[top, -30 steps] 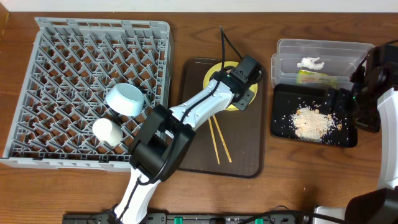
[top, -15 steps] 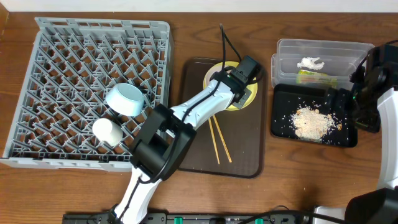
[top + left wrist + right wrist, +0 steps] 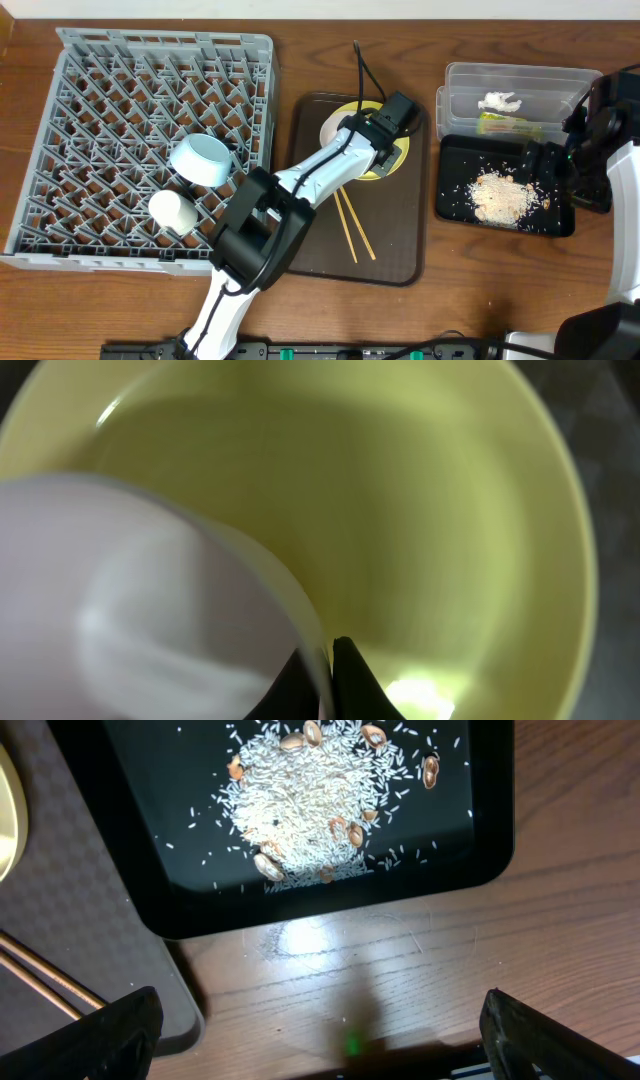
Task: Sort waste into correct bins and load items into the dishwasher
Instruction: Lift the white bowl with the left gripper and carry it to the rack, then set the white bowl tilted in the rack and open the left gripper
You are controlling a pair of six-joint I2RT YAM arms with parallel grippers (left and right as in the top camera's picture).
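Cream-white round bowl (image 3: 150, 590), rim pinched in the left claw (image 3: 328, 672) above the round yellow plate (image 3: 430, 510), looked due for lifting to the grey pegged dish rack (image 3: 120, 90); right claw (image 3: 320, 1030) gaped wide.

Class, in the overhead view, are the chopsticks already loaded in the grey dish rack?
No, the chopsticks lie flat on the brown tray.

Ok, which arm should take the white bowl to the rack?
Left. The left tool grips the bowl by its rim over the plate, beside the rack. The right tool is open over the black tray, farther off.
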